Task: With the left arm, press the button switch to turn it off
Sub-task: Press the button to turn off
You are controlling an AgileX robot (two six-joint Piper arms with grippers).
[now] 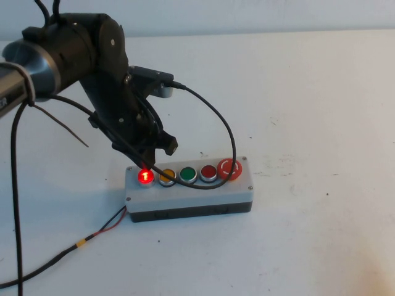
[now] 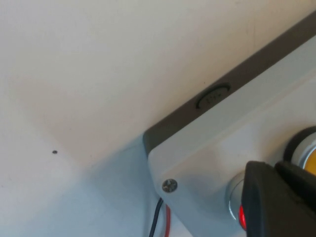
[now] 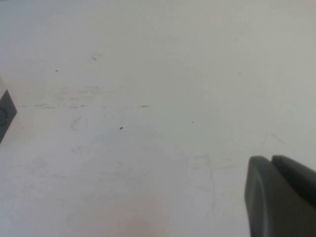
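1. The fingers of the left gripper [image 1: 148,161] are seen pressed together with nothing between them (in the left wrist view the two dark pads [image 2: 276,197] lie side by side, no gap showing), and their tip is set right over the button switch [image 1: 145,177].
2. The button switch is found at the left end of the row on the grey box [image 1: 185,196], at the end where the red and black wires [image 1: 105,229] leave it; it is lit bright red, and whether the fingertip actually touches its dome cannot be told.
3. In the left wrist view only a sliver of the glowing button switch [image 2: 242,216] and its silver ring is shown beside the fingers, near the box's corner screw [image 2: 169,185].
4. Beside it along the row are seen a yellow button [image 1: 167,176], a green button [image 1: 188,174], a darker red button [image 1: 208,172] and a large red mushroom button [image 1: 229,168].
5. The left arm [image 1: 92,68] is reached down from the upper left, and its black cable [image 1: 216,129] is looped over the box.
6. The right gripper [image 3: 281,197] is held above bare white table [image 3: 148,98], well apart from the box, and its fingers appear closed together on nothing.
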